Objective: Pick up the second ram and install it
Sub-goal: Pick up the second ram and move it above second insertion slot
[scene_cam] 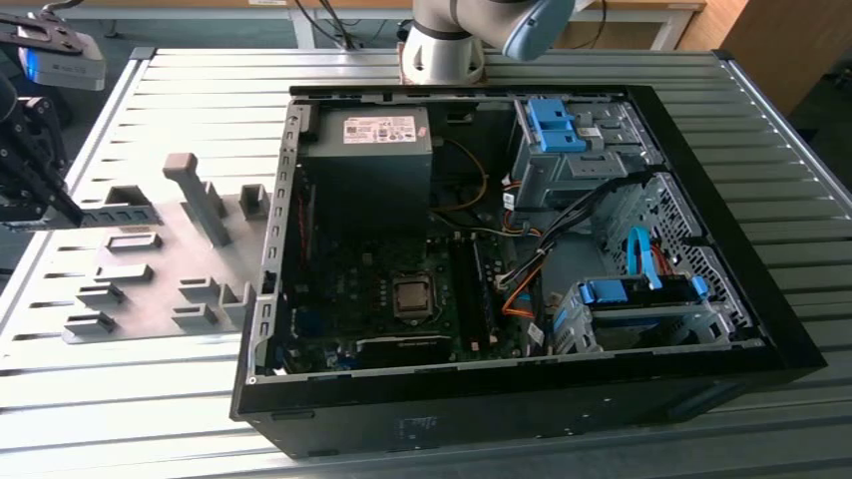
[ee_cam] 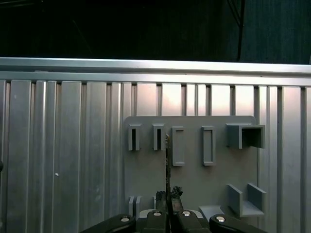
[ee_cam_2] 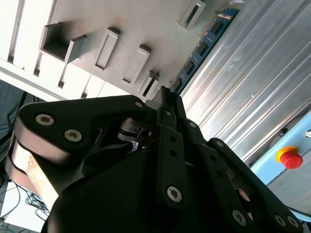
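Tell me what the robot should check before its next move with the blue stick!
1. Claw gripping the second ram: ok, it is shut on the middle of the stick.
2. Ram clear of the grey holder plate: cannot tell; in both wrist views the plate sits right behind it.
3. Computer case open: ok, the motherboard is in plain sight.
4. Memory slots free: cannot tell, too dark there.
5. Cables out of the way: cannot tell; they bunch just beside the slots, on the exterior view's right.
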Tool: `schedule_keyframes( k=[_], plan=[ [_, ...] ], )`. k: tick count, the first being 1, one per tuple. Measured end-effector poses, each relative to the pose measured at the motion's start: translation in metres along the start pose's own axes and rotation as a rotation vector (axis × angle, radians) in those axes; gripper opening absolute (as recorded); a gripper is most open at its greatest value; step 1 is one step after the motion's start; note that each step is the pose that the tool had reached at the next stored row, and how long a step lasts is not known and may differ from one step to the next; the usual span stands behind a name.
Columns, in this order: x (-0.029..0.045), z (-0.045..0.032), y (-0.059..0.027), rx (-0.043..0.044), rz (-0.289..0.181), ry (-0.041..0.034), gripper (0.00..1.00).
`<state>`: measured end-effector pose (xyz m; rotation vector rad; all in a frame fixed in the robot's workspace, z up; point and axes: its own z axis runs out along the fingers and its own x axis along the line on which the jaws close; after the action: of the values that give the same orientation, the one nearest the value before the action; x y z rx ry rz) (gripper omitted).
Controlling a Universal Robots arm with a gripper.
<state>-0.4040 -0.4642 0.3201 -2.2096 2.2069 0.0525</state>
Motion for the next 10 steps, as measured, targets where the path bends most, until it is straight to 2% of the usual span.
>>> schedule_keyframes(
  k=[10],
  plan=[
    [-0.0003,-0.0069,0.0001,0.0,0.0,0.0,0.14]
  ],
)
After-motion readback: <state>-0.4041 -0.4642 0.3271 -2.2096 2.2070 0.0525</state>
